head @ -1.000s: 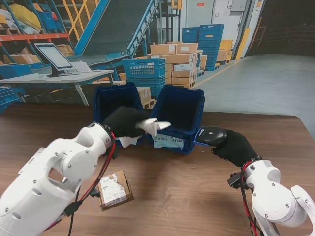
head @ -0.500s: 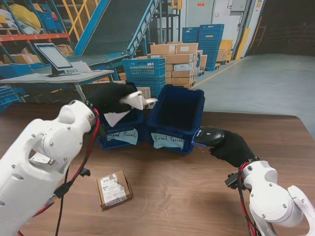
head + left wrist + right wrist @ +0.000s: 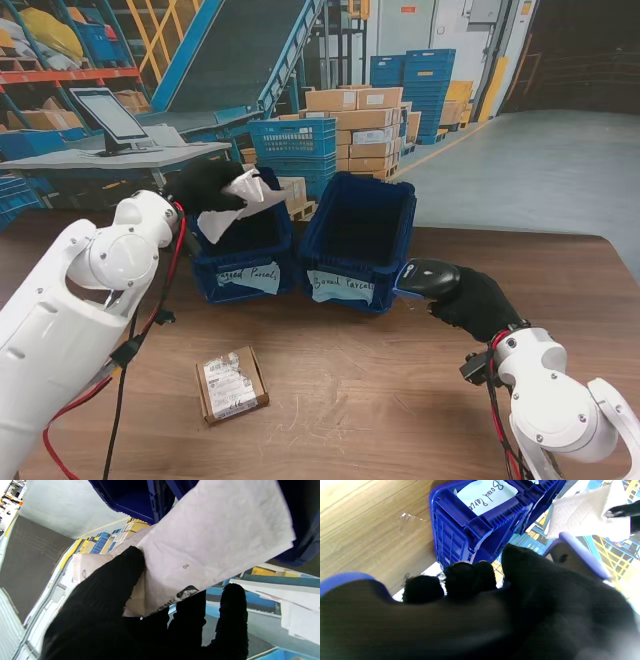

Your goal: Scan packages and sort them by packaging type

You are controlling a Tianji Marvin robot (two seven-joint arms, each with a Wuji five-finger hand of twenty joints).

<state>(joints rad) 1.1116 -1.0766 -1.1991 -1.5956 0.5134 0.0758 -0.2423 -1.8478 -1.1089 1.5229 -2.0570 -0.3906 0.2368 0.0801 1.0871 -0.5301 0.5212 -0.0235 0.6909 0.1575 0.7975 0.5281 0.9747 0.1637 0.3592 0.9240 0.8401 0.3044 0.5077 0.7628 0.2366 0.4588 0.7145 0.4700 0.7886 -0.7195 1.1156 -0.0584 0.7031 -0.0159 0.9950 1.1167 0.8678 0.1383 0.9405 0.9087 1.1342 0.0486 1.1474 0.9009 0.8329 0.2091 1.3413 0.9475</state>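
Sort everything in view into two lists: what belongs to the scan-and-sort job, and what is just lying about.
Job:
- white bagged parcel, held by left hand
- scanner, held by right hand
- left bin, right bin
- small cardboard box on the table

Lying about:
- monitor on the grey desk
- stacked cartons
- crates

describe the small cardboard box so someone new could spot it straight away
Start at the two blue bins standing side by side at the far middle of the wooden table. Come nearer to me from the left one: the cardboard box lies flat, alone on bare wood. It is brown with a white shipping label on top.
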